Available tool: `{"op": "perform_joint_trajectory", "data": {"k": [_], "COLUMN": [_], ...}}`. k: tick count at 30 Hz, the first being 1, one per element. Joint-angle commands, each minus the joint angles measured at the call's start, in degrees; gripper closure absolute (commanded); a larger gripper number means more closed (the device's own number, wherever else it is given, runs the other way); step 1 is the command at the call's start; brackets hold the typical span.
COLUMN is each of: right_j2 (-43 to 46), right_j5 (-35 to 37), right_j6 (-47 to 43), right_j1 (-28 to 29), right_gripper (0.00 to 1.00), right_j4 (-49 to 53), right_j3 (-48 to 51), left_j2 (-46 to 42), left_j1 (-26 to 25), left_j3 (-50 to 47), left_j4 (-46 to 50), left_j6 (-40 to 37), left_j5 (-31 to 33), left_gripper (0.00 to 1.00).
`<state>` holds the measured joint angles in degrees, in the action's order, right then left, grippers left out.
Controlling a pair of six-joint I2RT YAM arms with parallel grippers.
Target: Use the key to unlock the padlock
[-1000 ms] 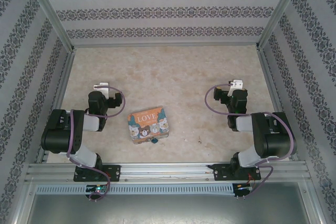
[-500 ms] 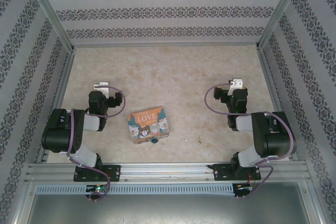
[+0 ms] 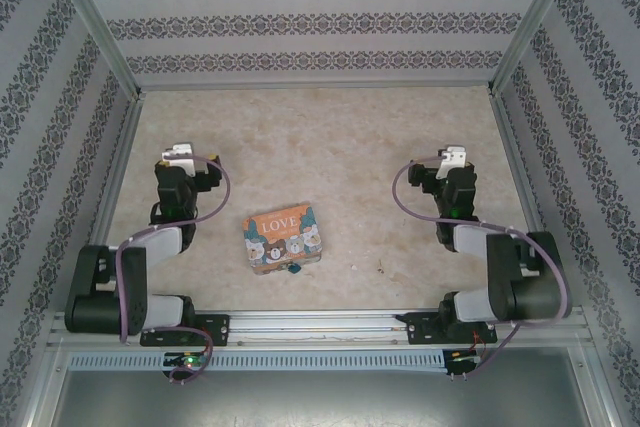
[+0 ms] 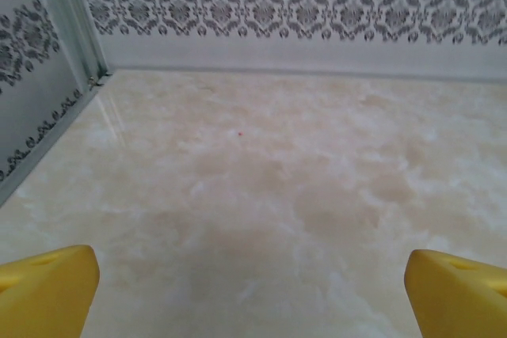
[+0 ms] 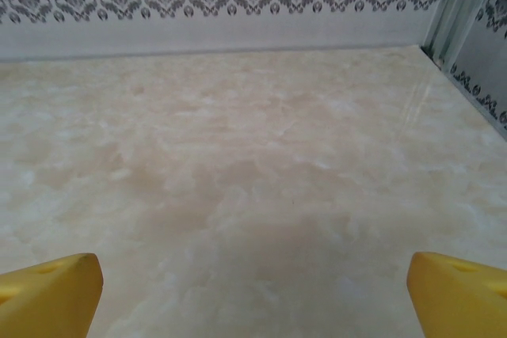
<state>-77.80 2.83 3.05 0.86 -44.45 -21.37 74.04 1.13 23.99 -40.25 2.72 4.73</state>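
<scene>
Left gripper (image 4: 252,294) and right gripper (image 5: 253,294): fingers spread wide; padlock (image 3: 292,269) sits against LOVE tin (image 3: 281,236) near edge

The tiny padlock with a blue-teal body (image 3: 292,269) sits in the lower centre of the top view, a little left of the middle; it lies against the lower edge of the colourful rectangular "LOVE" bear tin (image 3: 283,237), towards that edge's right half; its shackle and pose are too small to make out; a thin dark speck (image 3: 380,268), possibly the key, lies to the right at about the same height, well apart from it.
</scene>
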Motion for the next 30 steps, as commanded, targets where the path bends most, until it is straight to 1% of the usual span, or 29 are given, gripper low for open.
{"op": "perform_joint_trajectory", "data": {"k": [1, 4, 7, 9, 11, 14, 17, 22, 26, 30], "right_j2": [5.55, 9.53, 11.15, 11.03, 10.50, 9.24, 7.83, 5.53, 2.65, -1.17], "right_j5": [-2.74, -7.32, -14.12, -17.76, -19.75, -20.67, -23.92, -28.91, -32.26, -34.69], "right_j6": [2.20, 6.25, 9.70, 11.39, 12.50, 13.55, 16.10, 21.25, 22.94, 22.29], "right_j1": [-0.11, 0.32, 1.62, 3.71, 6.85, 11.50, 14.96, 19.67, 22.69, 25.43], "right_gripper": [0.02, 0.02, 0.02, 0.02, 0.01, 0.02, 0.02, 0.01, 0.01, 0.01], "right_j4": [11.88, 19.63, 27.58, 31.67, 35.82, 41.46, 45.63, 50.99, 55.08, 59.15], "right_j3": [-3.80, -6.28, -9.81, -11.61, -13.17, -15.50, -18.04, -22.02, -24.93, -28.07], "left_j2": [-5.62, -11.26, -15.81, -17.72, -19.14, -20.60, -21.42, -21.67, -21.96, -22.26], "left_j1": [-0.60, -0.60, -0.60, -0.60, -0.60, -0.58, -0.60, -0.69, -0.69, -1.12], "left_j3": [3.41, 5.61, 8.45, 10.77, 13.20, 15.17, 15.82, 15.91, 14.92, 13.86], "left_j4": [13.08, 22.20, 32.63, 41.27, 50.17, 59.14, 64.55, 70.84, 72.74, 74.83], "left_j6": [5.90, 11.97, 13.34, 14.54, 15.69, 17.79, 21.14, 25.83, 29.44, 30.97], "left_j5": [2.04, 0.79, -3.75, -5.19, -7.19, -11.64, -17.06, -24.74, -31.01, -34.11], "left_gripper": [0.01, 0.01, 0.01, 0.01, 0.01, 0.01, 0.01, 0.01, 0.01, 0.01]}}
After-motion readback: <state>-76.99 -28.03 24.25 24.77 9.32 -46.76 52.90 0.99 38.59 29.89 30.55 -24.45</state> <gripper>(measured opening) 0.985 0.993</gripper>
